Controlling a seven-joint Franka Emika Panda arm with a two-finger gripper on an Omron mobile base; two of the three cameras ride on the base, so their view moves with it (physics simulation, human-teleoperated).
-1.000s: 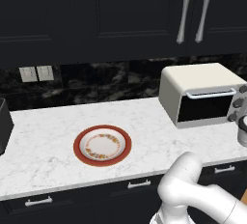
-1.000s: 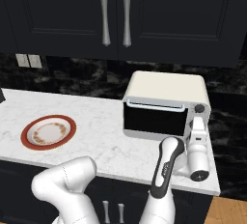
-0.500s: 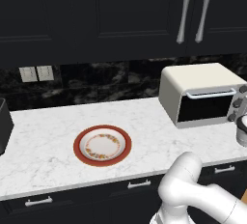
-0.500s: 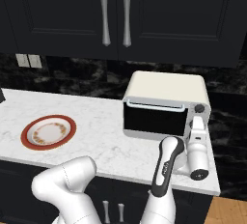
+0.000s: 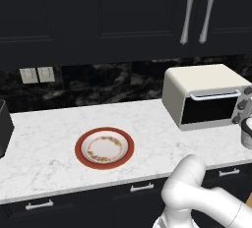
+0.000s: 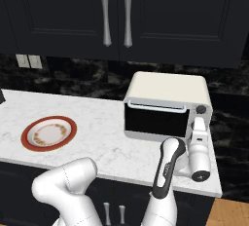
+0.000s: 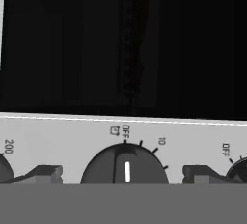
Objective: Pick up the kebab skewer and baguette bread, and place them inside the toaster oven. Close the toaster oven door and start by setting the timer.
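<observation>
Toaster oven (image 5: 197, 87): cream-white shell; its door (image 5: 206, 110) dark glass, silver bar handle. Timer knob (image 7: 124, 166) before my fingertips (image 7: 46, 174): dark grey, white pointer line, grey "OFF" and "10" markings on a pale panel. Plate (image 5: 104, 148): red rim, white centre, ring of orange-brown floral pattern. Counter (image 5: 49, 138): white marble, faint grey veining. Backsplash (image 5: 108, 82): black, white-veined. Cabinets (image 5: 98, 15): black, silver handles.

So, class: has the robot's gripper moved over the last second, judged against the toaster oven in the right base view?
No. The gripper sits at the same spot before the toaster oven, at its knob panel, as in both earlier pictures. Its jaws stand open.
</observation>
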